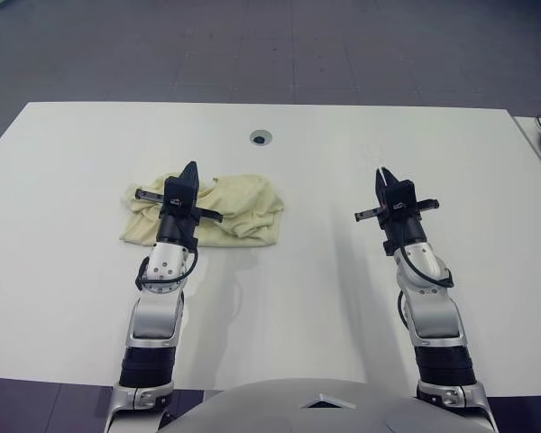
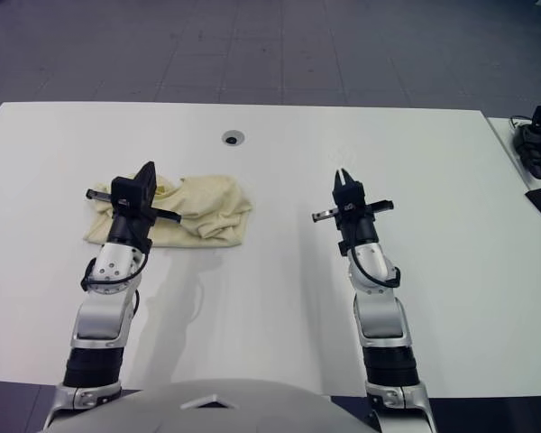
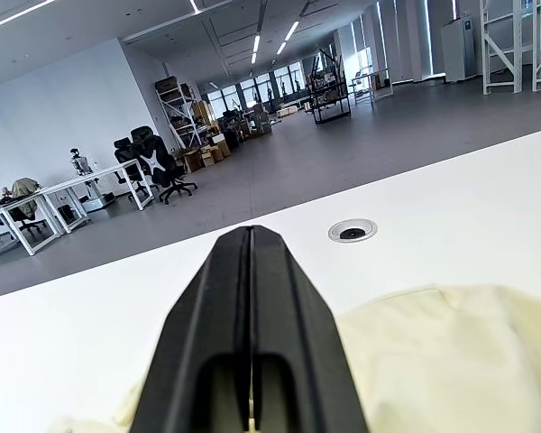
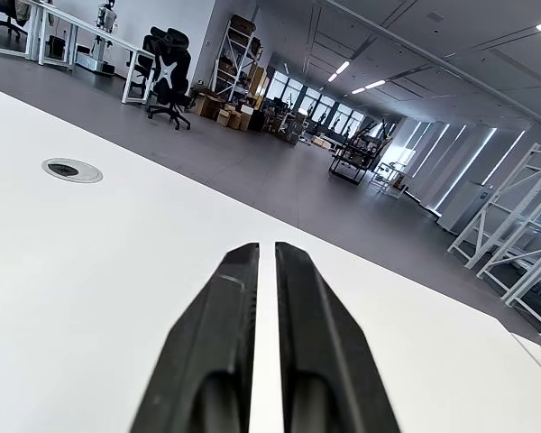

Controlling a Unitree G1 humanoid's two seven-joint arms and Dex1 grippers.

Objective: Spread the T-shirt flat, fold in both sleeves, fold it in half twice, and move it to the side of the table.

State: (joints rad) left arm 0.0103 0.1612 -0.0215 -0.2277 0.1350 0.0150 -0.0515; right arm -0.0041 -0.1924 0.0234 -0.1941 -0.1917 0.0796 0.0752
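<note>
A pale yellow T-shirt (image 1: 241,212) lies bunched in a rough rectangle on the left part of the white table (image 1: 325,289). My left gripper (image 1: 192,169) hangs over the shirt's left half, pointing away from me. Its fingers (image 3: 279,298) are shut, with nothing seen between them, and the cloth (image 3: 451,352) spreads below and beyond them. My right gripper (image 1: 383,173) is over bare table well to the right of the shirt. A narrow gap shows between its fingers (image 4: 311,316), so it stands slightly open and holds nothing.
A round cable grommet (image 1: 261,136) is set in the table beyond the shirt. Dark gear and cables (image 2: 534,135) lie at the far right, past the table's edge. Bare tabletop stretches between the arms and to the right.
</note>
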